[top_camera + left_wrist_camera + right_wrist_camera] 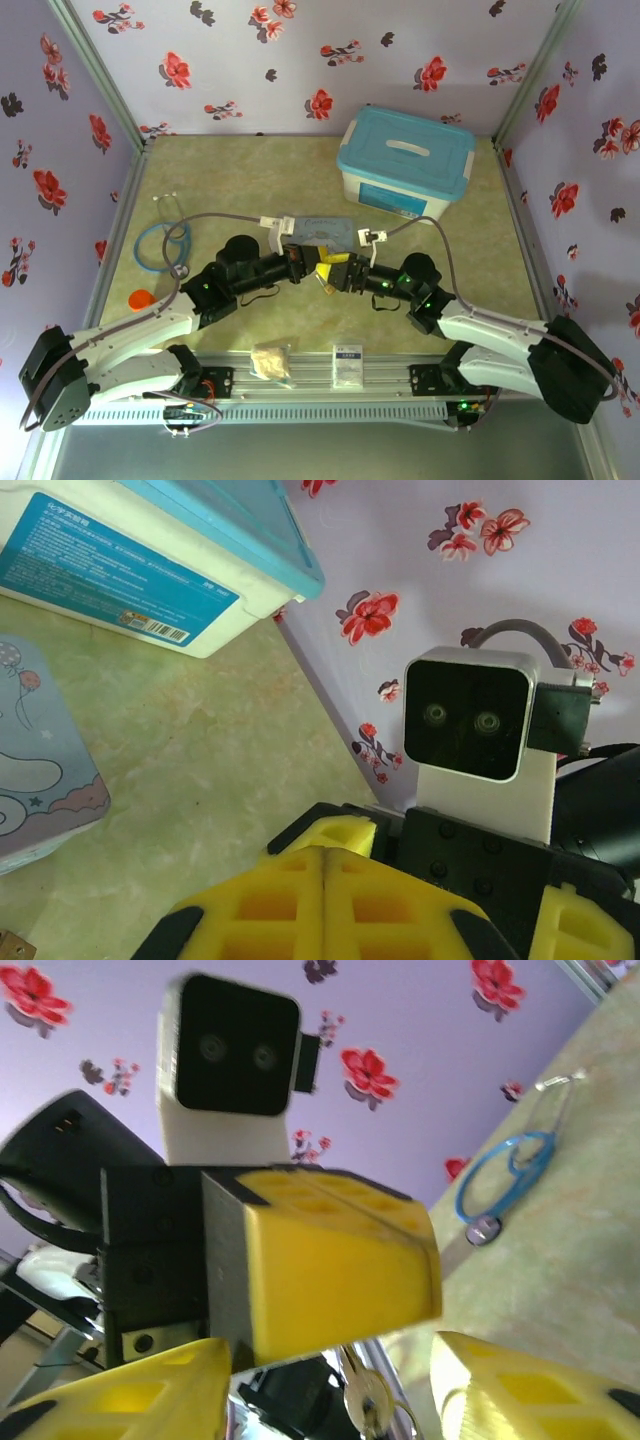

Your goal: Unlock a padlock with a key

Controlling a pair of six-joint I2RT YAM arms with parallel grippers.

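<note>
Back right, blue-lidded box (405, 160) closed, contents hidden; tin (325, 232) beyond hands. The left hand (322, 865) is pinched together, the right hand (330, 1365) apart.

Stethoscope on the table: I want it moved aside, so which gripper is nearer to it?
Left. The left gripper is right of the stethoscope, at mid-table; the right gripper is just beyond, even farther right.

Bright, even light from above; soft, short shadows on the desk (250, 170). Top view slightly hazy. Right wrist view motion-blurred, close foreground out of focus. Left wrist view sharp.
</note>
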